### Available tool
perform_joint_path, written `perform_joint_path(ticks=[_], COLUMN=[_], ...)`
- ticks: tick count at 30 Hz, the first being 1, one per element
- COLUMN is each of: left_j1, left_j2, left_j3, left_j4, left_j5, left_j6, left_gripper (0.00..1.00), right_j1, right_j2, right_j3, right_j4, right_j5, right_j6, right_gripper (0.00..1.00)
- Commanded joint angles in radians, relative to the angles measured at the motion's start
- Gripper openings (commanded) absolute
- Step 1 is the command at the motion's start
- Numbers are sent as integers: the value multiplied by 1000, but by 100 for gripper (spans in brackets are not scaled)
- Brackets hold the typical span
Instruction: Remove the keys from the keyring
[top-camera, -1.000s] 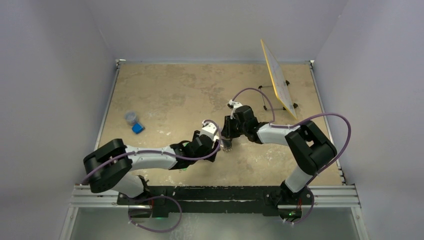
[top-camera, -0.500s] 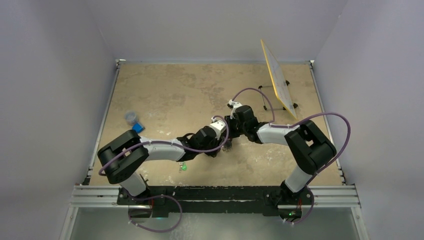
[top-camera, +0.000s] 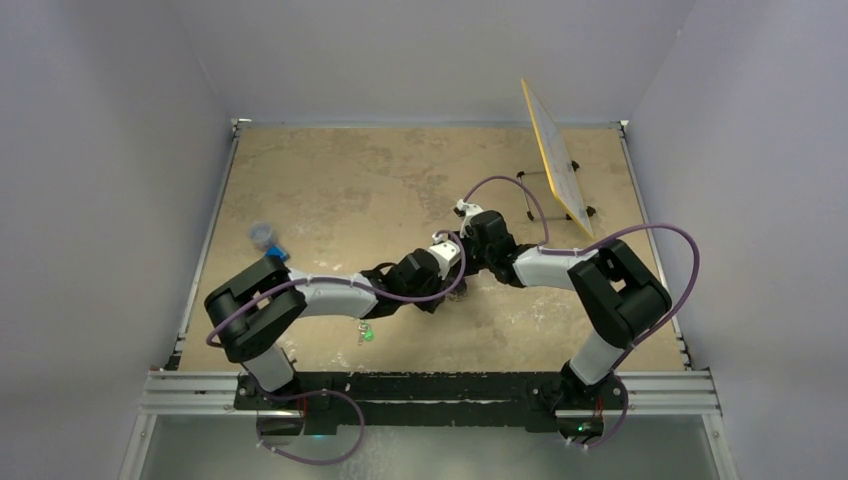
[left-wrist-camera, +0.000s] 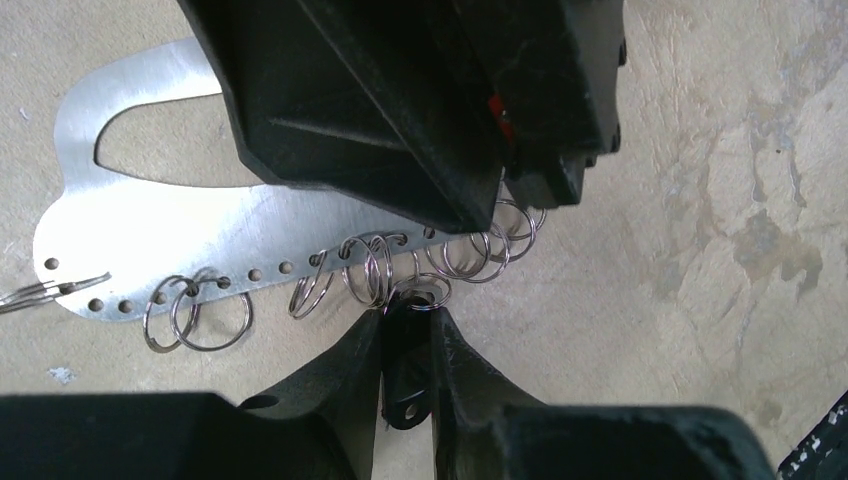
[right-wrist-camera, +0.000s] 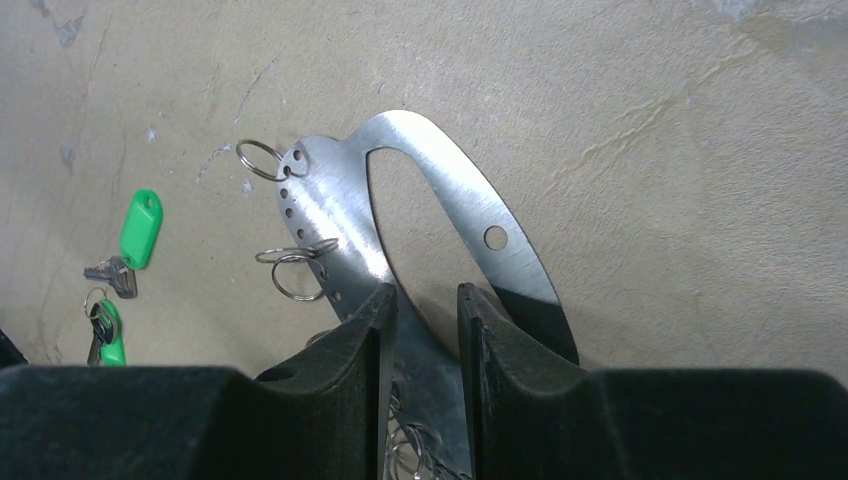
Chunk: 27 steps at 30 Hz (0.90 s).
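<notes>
left claw (left-wrist-camera: 407, 322) narrow, clamped on black-headed key (left-wrist-camera: 405, 375), lower centre of left wrist view | key hangs from split ring (left-wrist-camera: 425, 293) on keyring (left-wrist-camera: 150, 240) | right claw (right-wrist-camera: 425, 297) grips keyring band, bottom centre | green-tagged keys (right-wrist-camera: 140, 228) at left on table (right-wrist-camera: 650, 150)

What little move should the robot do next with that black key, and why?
Probably a small tug on the black key, away from the keyring. The left tool pinches that key, it hangs on a little ring at the keyring's edge, and the right tool sits on the keyring, likely steadying it.
</notes>
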Motion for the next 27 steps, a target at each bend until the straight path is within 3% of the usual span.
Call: perform_joint_path(ticks=[1,9,16,19,27], left_j1=[-4,-3,-3,-3,-1], left_j2=[-55,-208,-242,-236,-82], left_j3=[-9,-59,-118,-122,-4], left_j4=[-123,-208,-187,-90,-70], left_j5=[-28,-18,5,34,-5], left_j6=[7,-35,-90,-125,-181], left_gripper=[0,0,0,15,27], right_j1=[0,-1,-1,-1,-1], right_j2=[18,17,10,12,9], right_j3=[-26,-23,-30,-32,-32], right_j4=[-90,-86,-68,-61,-66], right_j5=[13,11,4,2,-10], right_j6=[-9,-9,-22,-25,-23], right_gripper=[33,33,33,33,33])
